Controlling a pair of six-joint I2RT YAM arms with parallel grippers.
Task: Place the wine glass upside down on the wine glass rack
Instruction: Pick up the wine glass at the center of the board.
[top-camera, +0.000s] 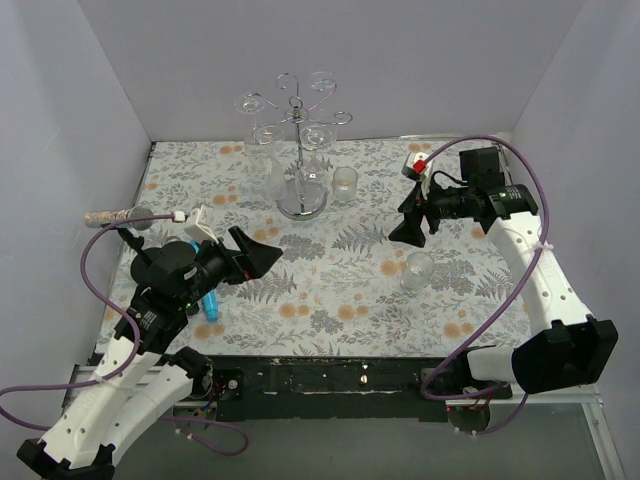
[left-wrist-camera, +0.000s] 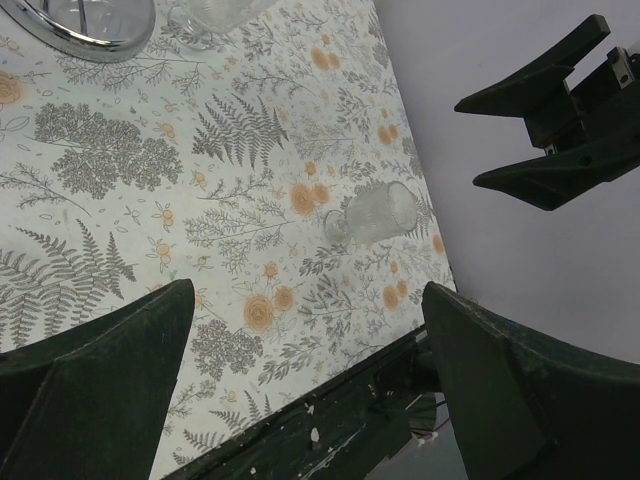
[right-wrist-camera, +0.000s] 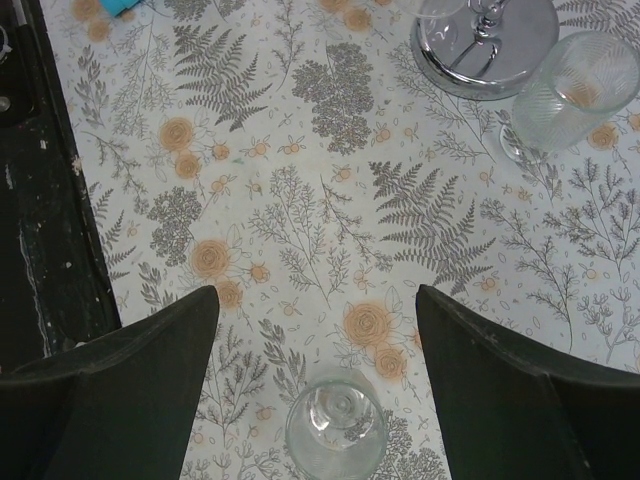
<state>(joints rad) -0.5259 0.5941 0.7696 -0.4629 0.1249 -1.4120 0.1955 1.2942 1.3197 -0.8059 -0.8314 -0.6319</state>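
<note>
While the wine glass (top-camera: 418, 270) stands upright on the flowered tablecloth (top-camera: 330, 290), toward the right and well apart from the rack (top-camera: 300, 120), it is entered as not yet taken up

Item: a clear stemmed glass. It is seen from above in the right wrist view (right-wrist-camera: 335, 432), open rim uppermost, near the lower edge of that view.

Handling, as judged: light, rigid, smooth and therefore slippery, and easily broken. The thin bowl is not to be squeezed hard. Hold is best taken at the stem or low on the bowl, so that the glass can be turned over and its foot slid into one of the curled arms.

Of the right gripper (top-camera: 408, 228): jaws are spread wide and nothing is held. It is poised above the table just beyond the glass, on the side toward the rack.

Of the left gripper (top-camera: 262, 250): jaws are fully apart and empty. It is raised over the left half of the table, well apart from the glass.

Rack: a shiny wire stand on a round mirrored base (top-camera: 302, 205), set at the far middle of the table. Several glasses (top-camera: 318, 135) appear to hang from its arms, bowl downward.

A second glass (top-camera: 345, 183) is set just beside the base. A blue object (top-camera: 212, 303) is noted beneath the left arm, and its kind cannot be told
</note>
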